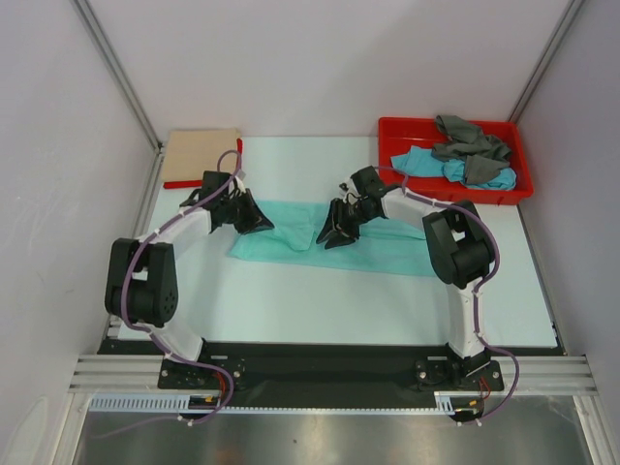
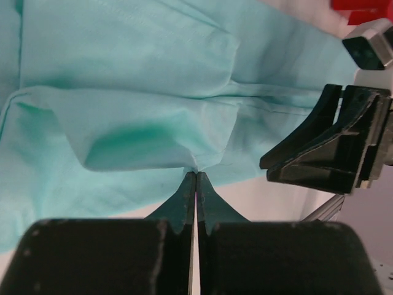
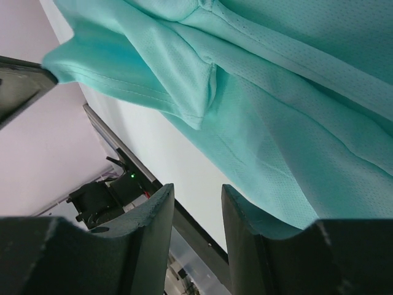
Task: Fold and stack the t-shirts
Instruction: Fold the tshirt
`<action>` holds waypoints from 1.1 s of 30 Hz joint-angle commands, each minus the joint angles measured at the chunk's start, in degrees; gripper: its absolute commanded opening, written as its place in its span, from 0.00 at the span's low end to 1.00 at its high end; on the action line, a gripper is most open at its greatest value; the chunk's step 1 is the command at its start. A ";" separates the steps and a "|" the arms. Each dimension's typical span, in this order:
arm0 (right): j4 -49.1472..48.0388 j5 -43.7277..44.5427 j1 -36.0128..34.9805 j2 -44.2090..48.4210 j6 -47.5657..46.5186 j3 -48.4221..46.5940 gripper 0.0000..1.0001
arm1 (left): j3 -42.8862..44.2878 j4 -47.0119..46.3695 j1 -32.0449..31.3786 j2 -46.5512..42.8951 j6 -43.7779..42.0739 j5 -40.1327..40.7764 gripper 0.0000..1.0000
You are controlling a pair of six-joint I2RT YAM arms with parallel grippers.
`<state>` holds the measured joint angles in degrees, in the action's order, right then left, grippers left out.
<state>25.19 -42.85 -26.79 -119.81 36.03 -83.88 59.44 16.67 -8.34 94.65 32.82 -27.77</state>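
Left gripper (image 2: 196, 175) pinching mint-green shirt (image 2: 123, 74) fold, hidden overhead, right gripper (image 3: 196, 192) spread beside it

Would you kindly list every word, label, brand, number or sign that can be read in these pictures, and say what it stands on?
None: no readable text in any view.
The mint-green t-shirt, beige board, grey shirt, turquoise-blue shirt and red tray show no print or lettering.
The small green light in the right wrist view carries no lettering.
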 commanded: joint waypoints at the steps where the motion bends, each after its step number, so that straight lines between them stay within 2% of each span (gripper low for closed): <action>1: -0.23 0.57 -0.20 1.68 0.44 0.21 0.43 | 2.87 -2.51 -0.28 1.93 0.58 -3.69 0.00; 7: -4.16 -2.14 0.50 2.21 3.42 1.70 0.45 | 4.19 -6.12 0.16 4.31 3.21 -6.50 0.00; 10: -9.43 -3.90 0.33 1.77 8.51 2.57 0.55 | 4.81 -6.47 0.52 4.32 3.83 -6.95 0.00; 14: -14.90 -3.91 -0.28 0.55 16.94 2.84 0.56 | 4.72 -7.00 1.57 2.83 5.15 -7.39 0.00; 18: -18.85 -4.08 -0.64 -0.95 22.13 2.93 0.53 | 4.81 -7.26 1.92 1.68 5.68 -7.47 0.00; 20: -21.49 -4.17 -0.99 -1.56 24.51 3.28 0.47 | 4.98 -7.09 2.10 1.68 5.68 -7.82 0.00; 21: -22.72 -4.17 -1.34 -2.35 26.35 3.19 0.40 | 4.90 -7.17 2.27 1.50 5.68 -7.83 0.00; 24: -23.78 -3.91 -1.95 -3.06 27.86 3.19 0.36 | 4.28 -7.70 2.89 0.63 6.38 -8.18 0.00; 27: -23.61 -3.30 -2.57 -3.15 28.30 3.45 0.38 | 4.19 -8.32 3.50 0.18 6.73 -8.35 0.00; 29: -23.17 -2.77 -2.74 -2.89 28.13 3.80 0.46 | 4.54 -8.32 3.77 0.18 6.82 -8.70 0.00; 33: -23.08 -2.06 -3.01 -2.80 28.39 4.16 0.53 | 4.81 -8.75 4.12 0.18 7.35 -9.32 0.00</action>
<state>3.88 -45.45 -29.41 -122.91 63.16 -80.03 62.06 10.22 -4.73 97.43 39.13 -35.11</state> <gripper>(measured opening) 0.516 0.006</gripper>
